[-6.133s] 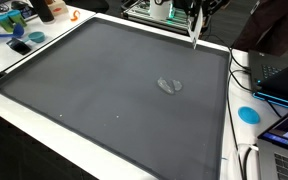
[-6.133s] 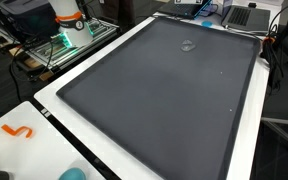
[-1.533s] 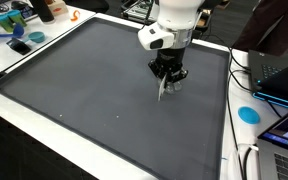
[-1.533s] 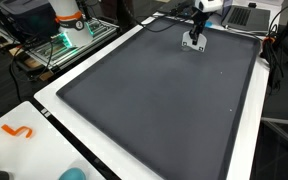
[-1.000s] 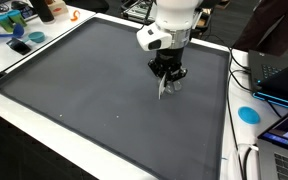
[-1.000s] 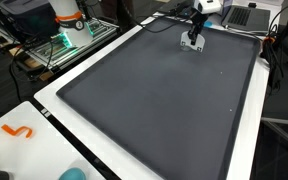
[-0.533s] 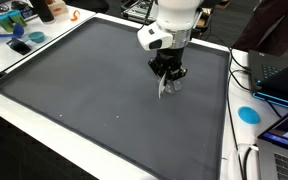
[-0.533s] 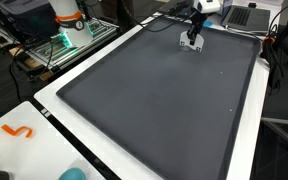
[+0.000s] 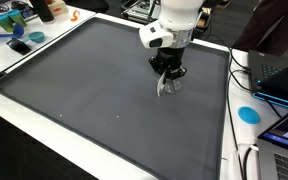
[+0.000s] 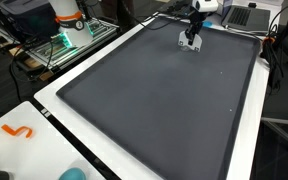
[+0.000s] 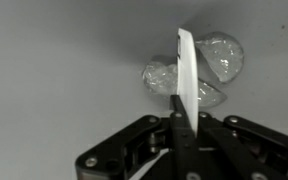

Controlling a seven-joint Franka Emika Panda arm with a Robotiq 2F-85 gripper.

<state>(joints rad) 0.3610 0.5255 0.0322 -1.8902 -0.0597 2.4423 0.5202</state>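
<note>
One thin white plate stands edge-on in my gripper, whose fingers are pinched on its near end. It reads as a broad, flat, opaque plate, slightly tapered at the far tip. Just beyond the fingertips, behind the plate, two clear lumps, glossy and lobed, lie on the dark grey mat. I cannot tell whether plate and lumps touch. In both exterior views the gripper hangs low over the mat.
</note>
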